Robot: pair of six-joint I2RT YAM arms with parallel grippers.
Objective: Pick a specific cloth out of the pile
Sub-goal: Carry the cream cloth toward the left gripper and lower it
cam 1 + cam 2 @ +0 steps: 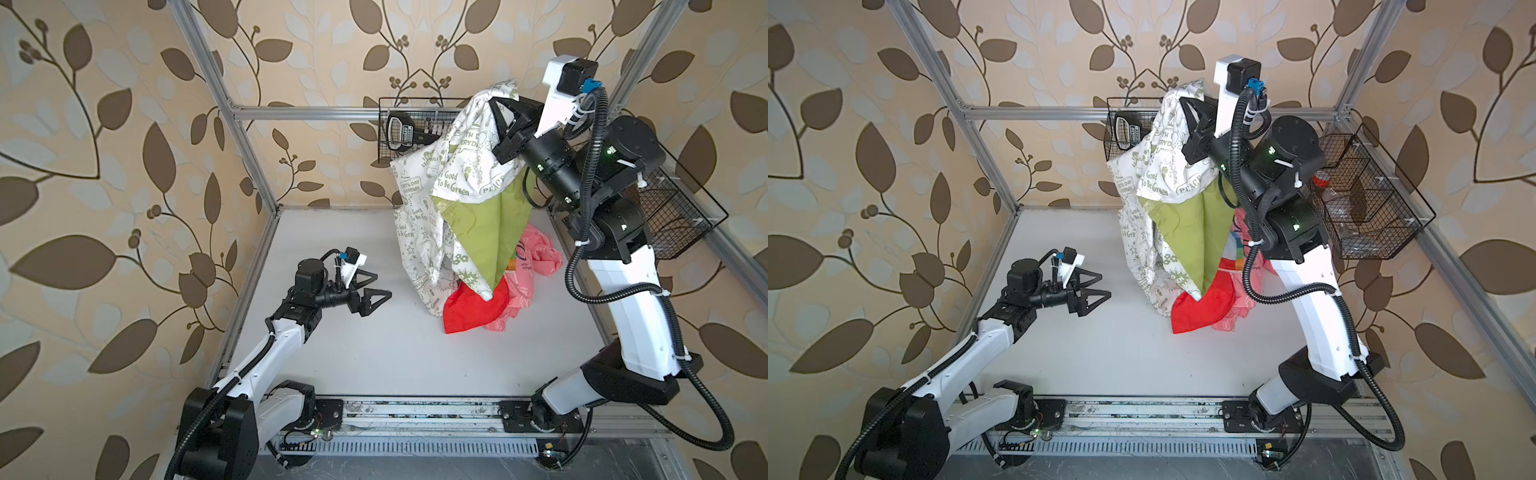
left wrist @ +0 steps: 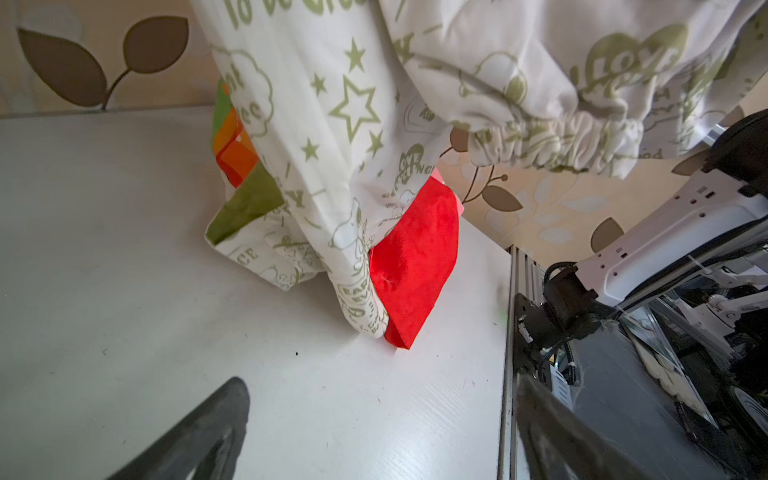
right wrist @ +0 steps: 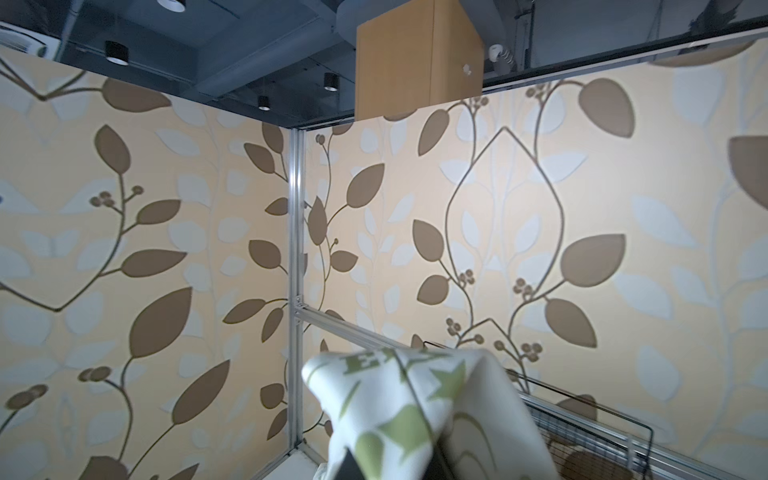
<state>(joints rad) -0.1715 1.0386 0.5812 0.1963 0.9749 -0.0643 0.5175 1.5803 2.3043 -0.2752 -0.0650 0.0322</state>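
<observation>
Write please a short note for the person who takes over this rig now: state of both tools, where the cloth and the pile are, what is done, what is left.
Right tool: shut on the cloth, high above the pile.
Left tool: open, empty, low over the table, apart from the fabrics.
The cloth hangs from the right tool; its lower end reaches down to the pile, beside the red cloth.
Done: the cloth is gripped and lifted.
Left: get its lower end clear of the pile and set it apart.
</observation>
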